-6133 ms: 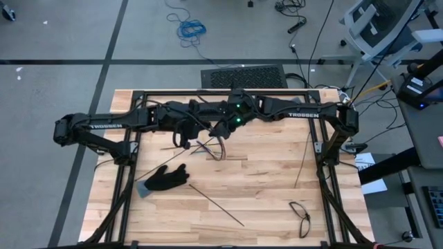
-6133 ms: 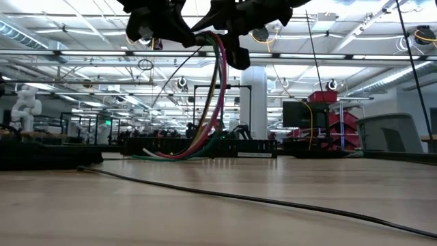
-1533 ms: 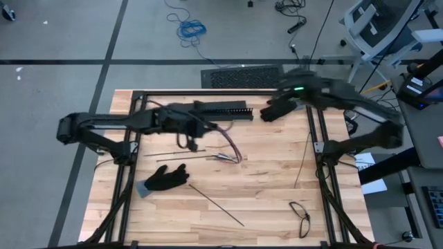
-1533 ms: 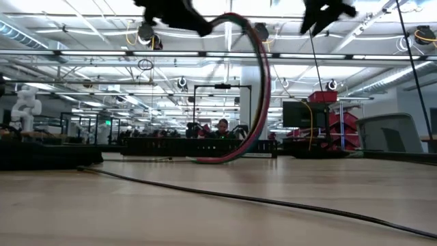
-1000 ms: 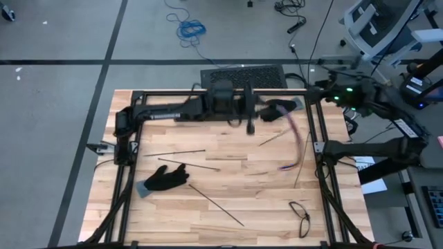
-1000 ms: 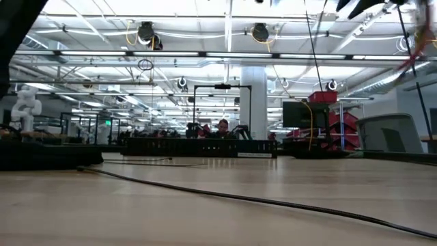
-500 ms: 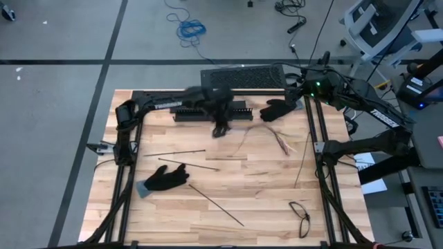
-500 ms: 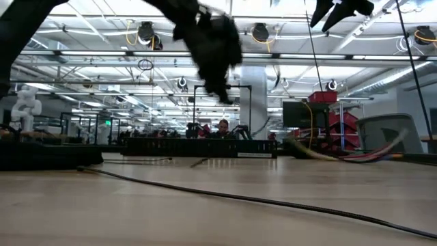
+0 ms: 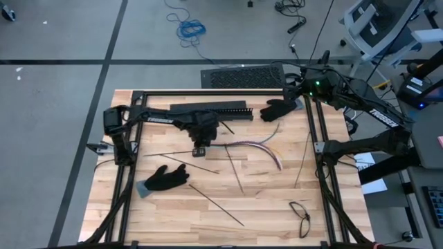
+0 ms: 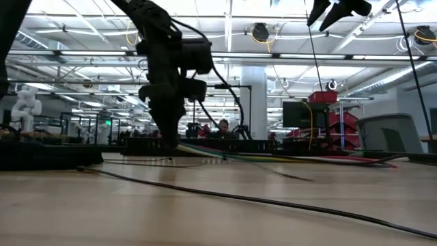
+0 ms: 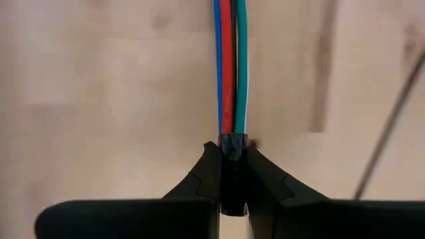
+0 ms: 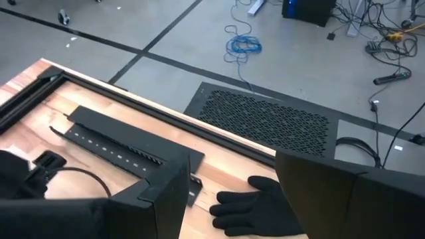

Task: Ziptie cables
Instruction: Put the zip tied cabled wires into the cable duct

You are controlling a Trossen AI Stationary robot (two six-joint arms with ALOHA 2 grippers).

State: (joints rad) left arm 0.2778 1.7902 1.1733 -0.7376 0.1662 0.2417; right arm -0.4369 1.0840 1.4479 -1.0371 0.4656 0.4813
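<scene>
While the cables (image 9: 252, 146) lie flat on the wooden table (image 9: 277, 200), one end of the bundle is clamped in the left gripper (image 9: 198, 149) near the table's centre. From that grip the bundle runs toward 3 o'clock and curves down toward 4 o'clock, ending well short of the right frame rail. In the left wrist view the two dark fingers (image 11: 206, 174) press together on a black wrapped section of the bundle, with blue, red and green wires coming out beyond it. In the low view the wires (image 10: 287, 160) stretch level along the tabletop from under the left gripper (image 10: 167, 140).

The right gripper (image 9: 299, 88) hangs raised at about 1 o'clock, over the table's far right corner, its fingers spread and holding nothing.

Around the bundle, a long black slotted bar (image 9: 208, 110) lies at 12 o'clock by the far edge. A black glove (image 9: 278, 108) rests at 1 o'clock beside it, and a second black glove (image 9: 163, 178) sits at 8 o'clock. Thin straight black strips (image 9: 214, 204) are scattered across the boards, one at 6 o'clock. A pair of glasses (image 9: 300, 216) lies at 5 o'clock near the front right corner.

The table is pale butcher-block wood inside a black metal frame. Beyond it the floor is grey concrete, with a coiled blue cable (image 9: 190, 29) at 12 o'clock. The low view shows a large bright hall with ceiling lights, a white column and a person seated far behind the table.
</scene>
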